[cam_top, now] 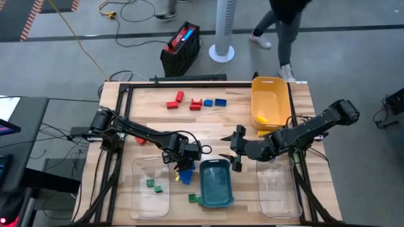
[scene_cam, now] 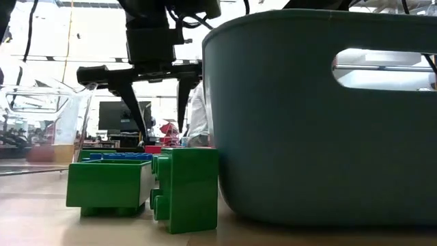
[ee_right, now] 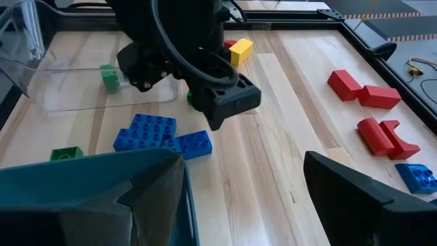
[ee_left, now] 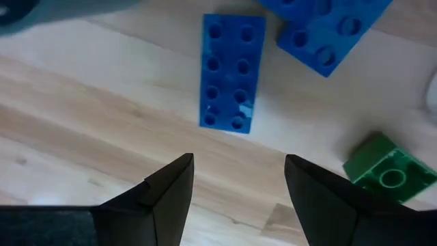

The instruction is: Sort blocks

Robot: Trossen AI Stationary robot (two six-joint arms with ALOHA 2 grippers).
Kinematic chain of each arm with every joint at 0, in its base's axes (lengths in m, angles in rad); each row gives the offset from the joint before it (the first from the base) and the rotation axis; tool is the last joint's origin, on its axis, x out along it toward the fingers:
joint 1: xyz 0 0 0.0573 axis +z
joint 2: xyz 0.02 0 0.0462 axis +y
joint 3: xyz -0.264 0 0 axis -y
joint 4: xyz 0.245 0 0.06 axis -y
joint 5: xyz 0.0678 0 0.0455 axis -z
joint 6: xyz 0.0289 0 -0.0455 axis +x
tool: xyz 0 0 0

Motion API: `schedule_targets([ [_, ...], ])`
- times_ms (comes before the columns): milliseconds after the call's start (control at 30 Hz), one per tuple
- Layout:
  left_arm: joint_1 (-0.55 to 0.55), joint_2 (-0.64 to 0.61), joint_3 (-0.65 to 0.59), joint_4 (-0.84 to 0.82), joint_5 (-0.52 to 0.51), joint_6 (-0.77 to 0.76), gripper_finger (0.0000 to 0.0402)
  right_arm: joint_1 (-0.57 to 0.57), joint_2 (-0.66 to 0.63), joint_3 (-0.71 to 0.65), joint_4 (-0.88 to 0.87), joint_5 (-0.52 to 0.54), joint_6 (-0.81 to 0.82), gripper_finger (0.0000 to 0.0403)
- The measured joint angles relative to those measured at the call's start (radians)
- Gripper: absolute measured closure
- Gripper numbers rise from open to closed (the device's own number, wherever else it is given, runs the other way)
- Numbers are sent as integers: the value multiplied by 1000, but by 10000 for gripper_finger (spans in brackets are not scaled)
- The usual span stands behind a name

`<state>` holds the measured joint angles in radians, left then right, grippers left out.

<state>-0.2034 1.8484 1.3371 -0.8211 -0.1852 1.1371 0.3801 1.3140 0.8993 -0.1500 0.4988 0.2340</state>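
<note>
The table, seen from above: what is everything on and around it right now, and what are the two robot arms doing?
Red blocks: about four, far side of the table, plus one by the left arm's base.
Blue blocks: two in the far row beside the red ones; a few more under the left gripper.
Green blocks: two inside the left clear bin, two by the teal bin's corner.
Yellow blocks: one inside the yellow bin, one just outside it, others near the left arm.
Yellow bin: one, far right.
Teal bin: one, near middle.
Clear bins: two, near left and near right.
Black crate: one, on the floor beyond the table.
People: two, walking beyond the table.
Left gripper: open, above the blue blocks.
Right gripper: open, above the teal bin's far edge.
</note>
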Motion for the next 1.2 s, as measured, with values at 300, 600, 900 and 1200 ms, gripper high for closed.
schedule_targets([
  [300, -18, 0, 41, 4, -2, 7, 178, -1, 0, 0, 1, 0, -4, 88],
  [600, -36, 0, 44, -44, -12, -28, 184, -1, 0, 0, 0, 0, 1, 88],
  [900, -7, -1, 159, -55, -2, -66, 210, -1, 0, 0, 8, 0, 1, 88],
  [1200, 109, 40, 154, -22, 36, -210, 211, -1, 0, 0, 3, 0, 1, 88],
])
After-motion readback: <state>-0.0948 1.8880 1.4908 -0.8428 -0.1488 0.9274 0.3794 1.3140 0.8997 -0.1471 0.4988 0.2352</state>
